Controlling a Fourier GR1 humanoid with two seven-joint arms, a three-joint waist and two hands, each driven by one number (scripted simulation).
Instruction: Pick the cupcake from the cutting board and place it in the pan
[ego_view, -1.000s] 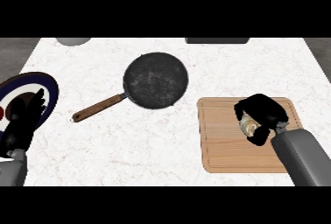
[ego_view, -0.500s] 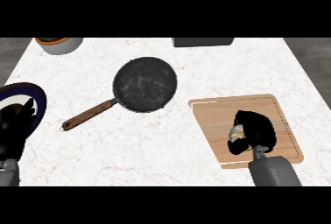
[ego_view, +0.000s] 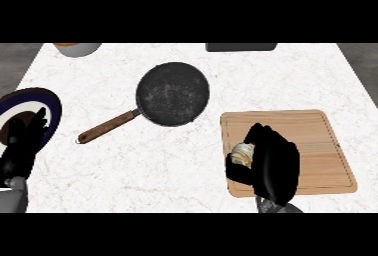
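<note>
While held over the cutting board (ego_view: 317, 145) at 4 o'clock of the white marbled counter (ego_view: 280, 80), shows only as a pale ridged patch: cupcake (ego_view: 241, 154), tucked at 9 o'clock of the right hand (ego_view: 269, 165). Grasps that cupcake with black fingers curled over its top and what looks like the thumb below it. Covers the board's 7 o'clock part with palm and grey wrist, coming in from the lower edge. Looks lifted off the wood. Lies apart at 11 o'clock of the board, near the counter's middle: pan (ego_view: 173, 92), dark and round, with brown handle (ego_view: 107, 127) pointing to 8 o'clock. Rests released at 9 o'clock of the counter, fingers straight and up: left hand (ego_view: 22, 145), overlapping a blue-rimmed plate (ego_view: 44, 95) at the edge. Sits at the 11 o'clock corner, cut by the far edge: grey bowl (ego_view: 76, 47). Lies at 1 o'clock along that same edge: flat dark object (ego_view: 241, 47)
</note>
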